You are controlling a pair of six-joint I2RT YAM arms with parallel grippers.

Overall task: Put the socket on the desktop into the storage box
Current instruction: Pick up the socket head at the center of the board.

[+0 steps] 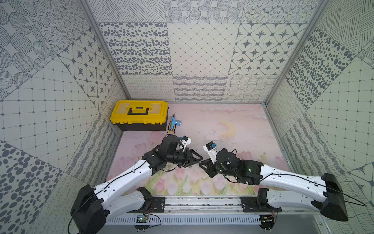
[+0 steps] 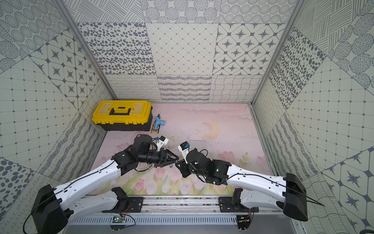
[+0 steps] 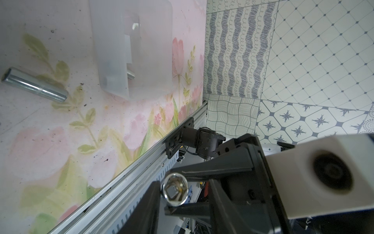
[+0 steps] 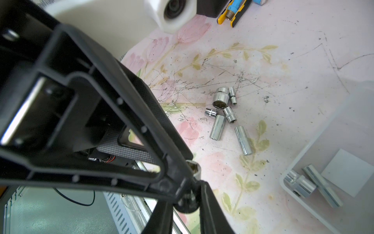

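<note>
A: Item: short chrome steel socket (image 3: 175, 189), hex bore. Location?
B: Aloft above the pink floral worktop (image 3: 50, 141), pinched in the right claw (image 4: 188, 198). The left claw (image 1: 199, 160) is narrowed about it; whether it grips cannot be told.
A: Handling?
B: Likely dense, rigid, slick. Take it squarely across the round barrel.
A: Clearance?
B: Bare worktop leads to the clear frosted plastic storage box (image 3: 111, 60), well apart. Clear its rim. Loose chrome sockets (image 4: 224, 109) lie beside the route, and the aluminium rail (image 3: 129, 176) bounds the front.
</note>
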